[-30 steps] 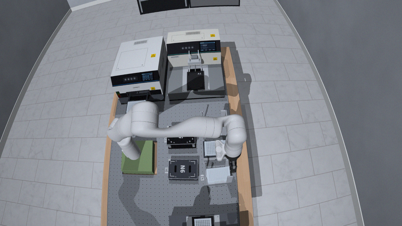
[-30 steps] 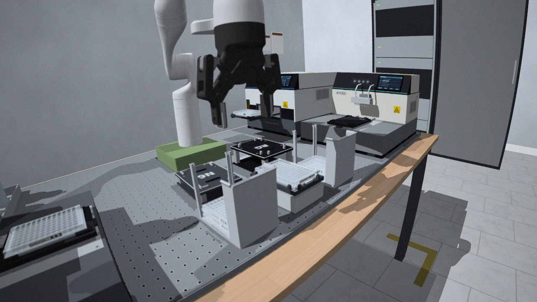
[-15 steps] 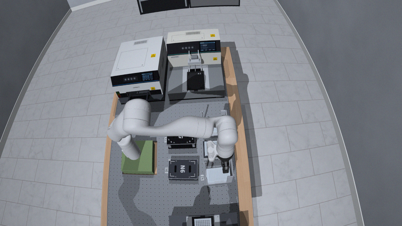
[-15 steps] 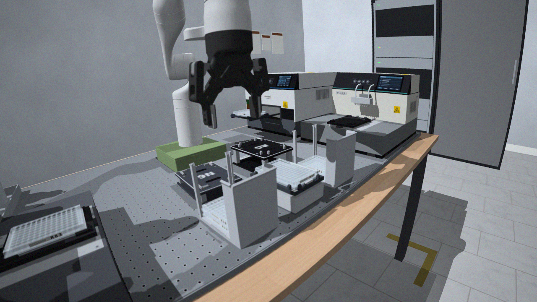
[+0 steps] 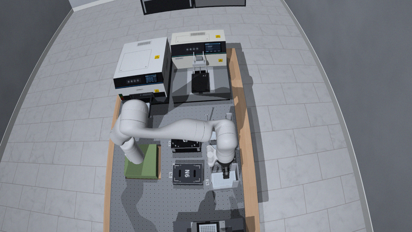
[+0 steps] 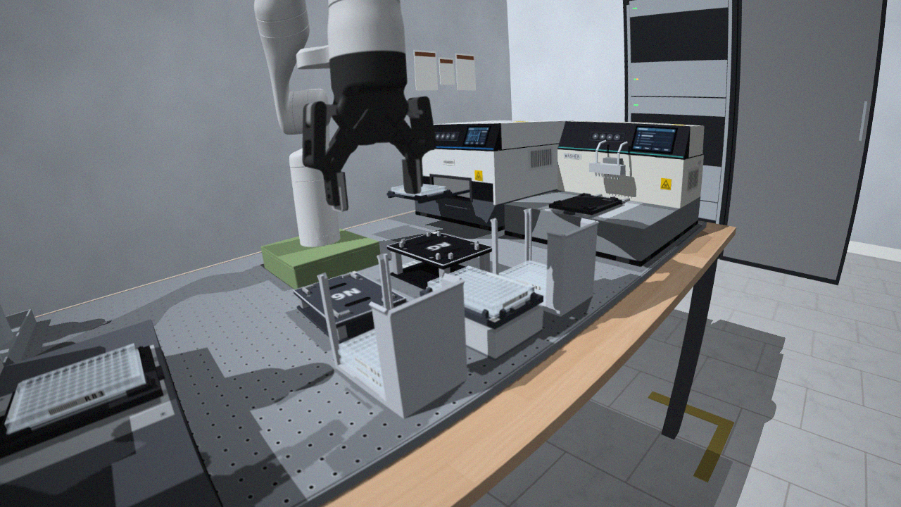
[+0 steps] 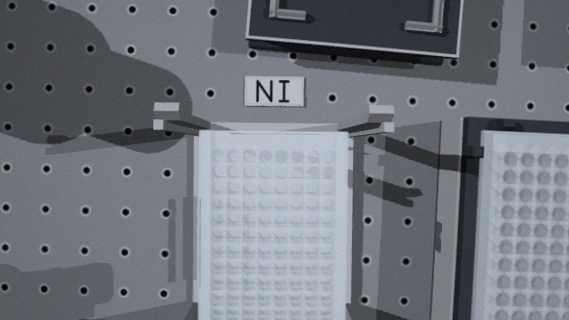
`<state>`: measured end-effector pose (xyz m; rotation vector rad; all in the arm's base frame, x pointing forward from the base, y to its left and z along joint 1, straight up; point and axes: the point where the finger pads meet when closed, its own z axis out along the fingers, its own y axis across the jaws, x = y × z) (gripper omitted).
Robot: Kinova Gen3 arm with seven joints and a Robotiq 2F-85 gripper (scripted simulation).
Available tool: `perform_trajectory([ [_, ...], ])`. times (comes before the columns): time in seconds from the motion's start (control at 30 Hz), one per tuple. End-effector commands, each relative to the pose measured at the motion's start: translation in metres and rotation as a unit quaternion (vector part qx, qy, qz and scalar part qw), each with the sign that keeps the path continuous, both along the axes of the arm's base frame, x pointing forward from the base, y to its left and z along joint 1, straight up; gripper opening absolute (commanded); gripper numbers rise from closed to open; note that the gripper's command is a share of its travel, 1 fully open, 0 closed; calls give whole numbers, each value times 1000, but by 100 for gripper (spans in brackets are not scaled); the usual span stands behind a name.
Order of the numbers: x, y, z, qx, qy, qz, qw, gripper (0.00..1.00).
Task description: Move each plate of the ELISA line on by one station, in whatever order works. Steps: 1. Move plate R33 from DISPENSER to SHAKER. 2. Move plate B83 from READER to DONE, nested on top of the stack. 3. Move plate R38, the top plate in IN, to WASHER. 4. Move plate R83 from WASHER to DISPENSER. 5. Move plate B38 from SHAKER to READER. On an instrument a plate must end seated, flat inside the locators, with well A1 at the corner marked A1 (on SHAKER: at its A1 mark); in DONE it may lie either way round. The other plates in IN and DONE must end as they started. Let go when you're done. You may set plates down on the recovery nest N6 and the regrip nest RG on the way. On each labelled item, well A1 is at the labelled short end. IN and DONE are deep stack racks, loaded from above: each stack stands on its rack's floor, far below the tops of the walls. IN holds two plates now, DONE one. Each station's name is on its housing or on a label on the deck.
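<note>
My gripper [image 5: 226,174] [image 6: 372,186] is open and empty, hanging well above the IN rack [image 5: 237,174] [image 6: 421,353]; its fingers do not show in the wrist view. A clear well plate [image 5: 218,180] [image 6: 360,354] [image 7: 271,222] lies on top deep inside that rack, beside the IN label [image 7: 274,91]. The WASHER nest [image 5: 200,83] [image 6: 586,203] is black and bare. Plate R83 [image 6: 72,381] [image 5: 208,228] sits on the DISPENSER at the near end. A plate [image 6: 488,289] [image 7: 524,222] sits on the SHAKER beside IN. Another plate [image 6: 413,195] lies on the READER tray.
Nest N6 [image 5: 187,173] [image 6: 345,301] and the raised RG nest [image 5: 185,143] [image 6: 438,241] stand left of IN. The DONE rack [image 6: 570,261] holds a plate beyond the SHAKER. The arm's green base block [image 5: 149,164] [image 6: 314,255] stands at the left. Tall rack posts stand around IN.
</note>
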<state>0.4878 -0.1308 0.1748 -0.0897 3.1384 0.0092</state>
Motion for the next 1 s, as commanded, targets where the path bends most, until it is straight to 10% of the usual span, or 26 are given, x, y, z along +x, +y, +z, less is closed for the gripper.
perform_trajectory([
  [0.0, 0, 0, 2, 0, -2, 0, 1000, 100],
  [0.97, 0, -1, -28, -2, -2, -2, 1000, 100],
])
